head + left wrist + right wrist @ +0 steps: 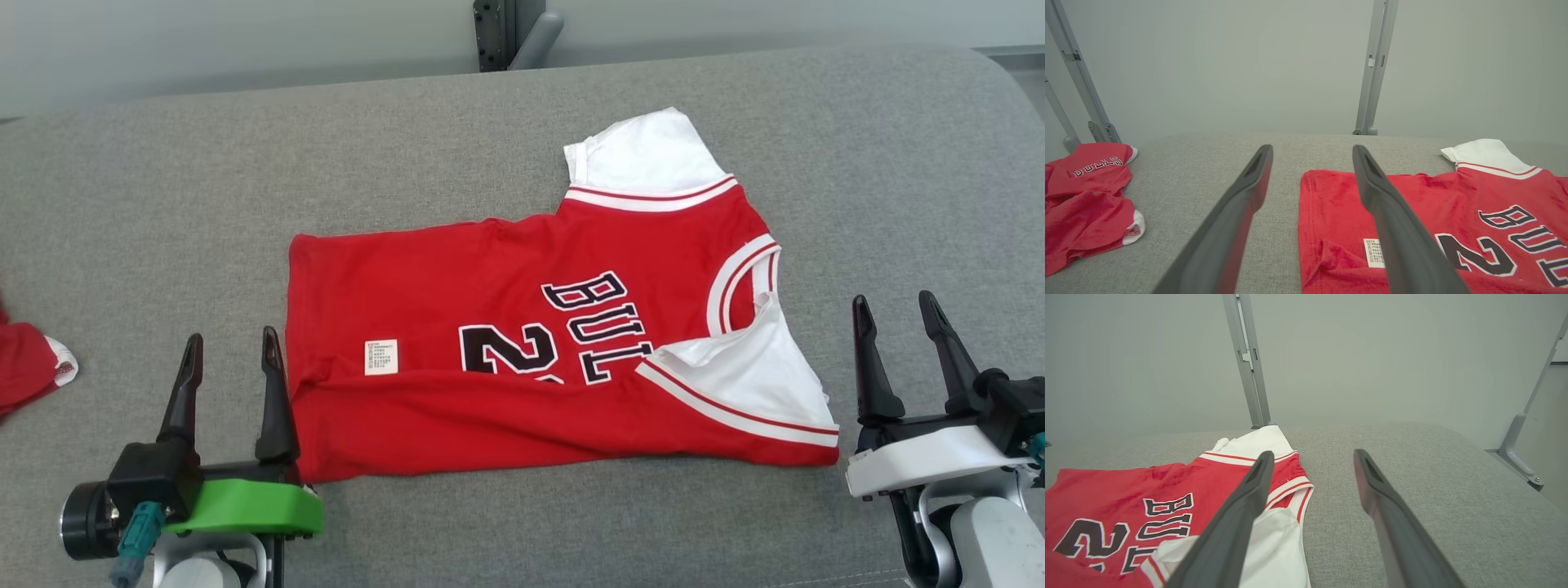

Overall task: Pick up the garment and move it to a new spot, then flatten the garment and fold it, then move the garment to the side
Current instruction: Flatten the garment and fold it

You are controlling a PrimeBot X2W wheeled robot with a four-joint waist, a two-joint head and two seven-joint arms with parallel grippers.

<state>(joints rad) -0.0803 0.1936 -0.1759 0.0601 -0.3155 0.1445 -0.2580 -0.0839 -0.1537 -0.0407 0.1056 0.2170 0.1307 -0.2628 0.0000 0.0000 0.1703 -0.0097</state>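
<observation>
A red jersey with white sleeves and dark lettering lies spread on the grey cushion, its near long edge folded over. The jersey fills the right of the left wrist view, the jersey the left of the right wrist view. My left gripper stands open at the jersey's hem end, its right finger at the hem's edge. My right gripper stands open just past the white sleeve, holding nothing. Both grippers, left gripper and right gripper, have cushion showing between their fingers.
A second red garment lies crumpled at the cushion's far left edge, also seen as the red garment in the left wrist view. A grey metal post rises behind the cushion. Bare grey cushion surrounds the jersey.
</observation>
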